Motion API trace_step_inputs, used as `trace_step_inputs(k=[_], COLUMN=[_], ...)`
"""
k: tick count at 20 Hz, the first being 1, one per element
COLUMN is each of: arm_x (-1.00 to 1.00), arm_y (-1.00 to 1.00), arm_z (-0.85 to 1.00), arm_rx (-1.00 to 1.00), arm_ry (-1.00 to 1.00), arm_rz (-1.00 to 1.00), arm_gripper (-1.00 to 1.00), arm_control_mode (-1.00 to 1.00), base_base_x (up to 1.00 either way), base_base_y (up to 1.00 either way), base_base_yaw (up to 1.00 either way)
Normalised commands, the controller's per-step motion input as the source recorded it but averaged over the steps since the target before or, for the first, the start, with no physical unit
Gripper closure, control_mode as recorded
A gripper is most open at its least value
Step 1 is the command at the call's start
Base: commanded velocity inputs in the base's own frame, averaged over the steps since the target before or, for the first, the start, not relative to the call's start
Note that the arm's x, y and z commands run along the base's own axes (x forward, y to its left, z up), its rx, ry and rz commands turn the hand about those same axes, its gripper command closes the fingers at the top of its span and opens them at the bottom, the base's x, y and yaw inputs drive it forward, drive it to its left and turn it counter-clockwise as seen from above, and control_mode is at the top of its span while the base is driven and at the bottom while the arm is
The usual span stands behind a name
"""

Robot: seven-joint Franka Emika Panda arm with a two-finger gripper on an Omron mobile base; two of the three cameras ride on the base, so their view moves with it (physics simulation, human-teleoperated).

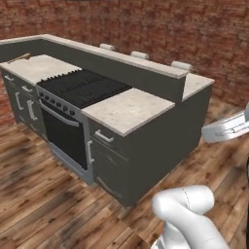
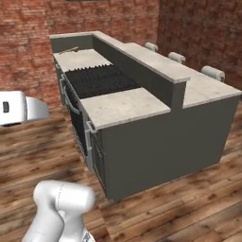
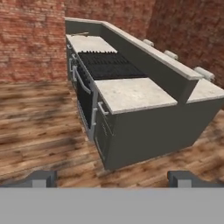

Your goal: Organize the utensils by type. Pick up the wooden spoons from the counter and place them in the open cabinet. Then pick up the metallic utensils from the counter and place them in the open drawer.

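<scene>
At the far corner of the counter (image 1: 127,108), a wooden spoon (image 1: 20,57) lies beyond the stove (image 1: 82,86).
The gripper (image 3: 112,178) hangs wide and empty, well apart from the counter. A long approach risks clipping the raised ledge (image 1: 116,54). Cabinet and drawer contents cannot be told.

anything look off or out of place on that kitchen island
Nothing looks spilled or damaged. One light-brown wooden spoon lies at the far end of the counter past the stove, too distant to judge closely. The pincer is open, well short of the island.
</scene>
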Motion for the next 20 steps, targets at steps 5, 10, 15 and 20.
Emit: trace_step_inputs(k=[5, 10, 15, 20], arm_x=[0.00, 0.00, 0.00, 0.00], arm_y=[0.00, 0.00, 0.00, 0.00], arm_z=[0.00, 0.00, 0.00, 0.00], arm_rx=[0.00, 0.00, 0.00, 0.00], arm_ry=[0.00, 0.00, 0.00, 0.00], arm_rz=[0.00, 0.00, 0.00, 0.00], arm_gripper=[-1.00, -1.00, -1.00, -1.00], arm_control_mode=[1.00, 1.00, 1.00, 1.00], base_base_x=[0.33, 0.55, 0.56, 0.89], base_base_y=[0.76, 0.99, 0.90, 0.48], base_base_yaw=[0.12, 0.34, 0.45, 0.47])
